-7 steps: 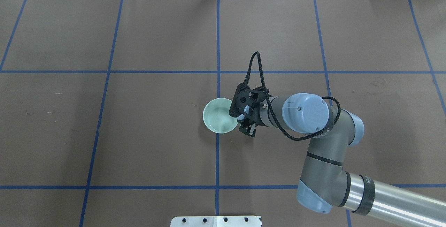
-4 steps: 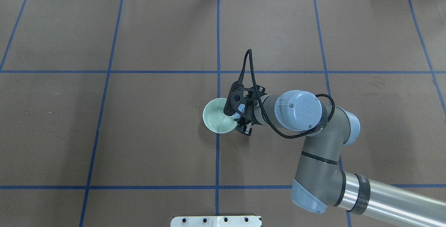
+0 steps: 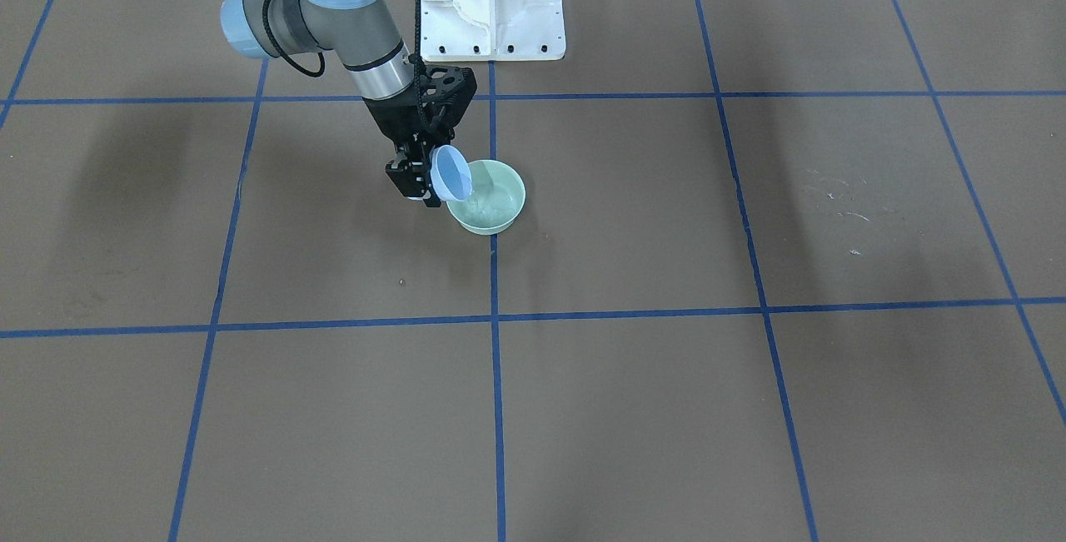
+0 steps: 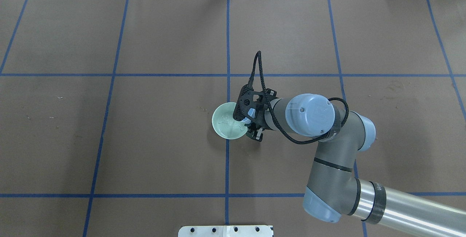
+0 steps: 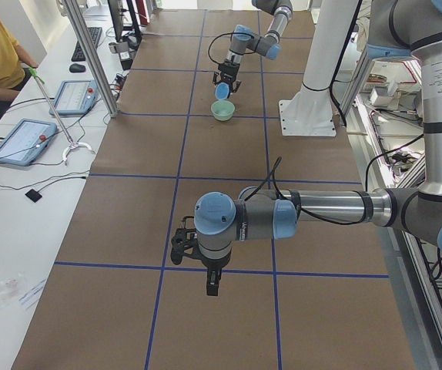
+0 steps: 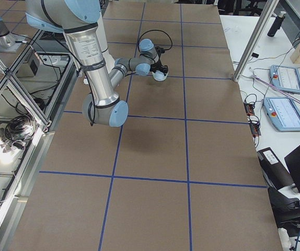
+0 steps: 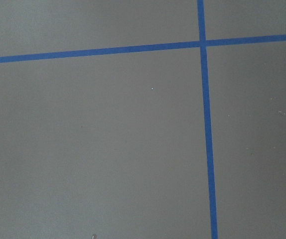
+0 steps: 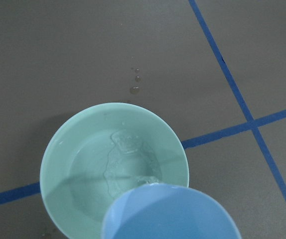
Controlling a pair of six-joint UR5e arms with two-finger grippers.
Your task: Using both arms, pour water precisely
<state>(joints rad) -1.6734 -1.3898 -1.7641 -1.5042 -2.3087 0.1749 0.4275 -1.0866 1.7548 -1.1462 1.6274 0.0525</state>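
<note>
Front-facing view, tool: the black two-finger right gripper (image 3: 423, 180) has its jaws clamped on a pale blue round plastic cup (image 3: 450, 173). The cup is tipped right over on its side, upper centre of the frame.
Front-facing view, target: the cup's mouth hangs over the left rim of a mint-green glossy round bowl (image 3: 500, 224), and the water (image 3: 483, 202) shows as faint ripples inside.
Overhead view: the silver-grey tubular right arm (image 4: 327, 157) sweeps in from the lower right. Its gripper overhangs the bowl's right rim at frame centre, and the cup is mostly hidden beneath it.
Left-side view: up top, far and small, the cup sits above the bowl. Near and large, the left arm (image 5: 321, 206) crosses mid-frame with the left gripper (image 5: 210, 282) pointing down at the matte brown paper table (image 5: 229, 331). I can't tell how far open it is.
Right-side view: the gripper is at the bowl, upper centre.
Left wrist view: only brown paper and the crossing blue tape lines (image 7: 203, 43).
Right wrist view: the cup's smooth rim fills the bottom edge and overlaps the bowl's near side. There's a rippled puddle in the bowl, and small droplets (image 8: 134, 89) lie on the paper just beyond its far rim.
</note>
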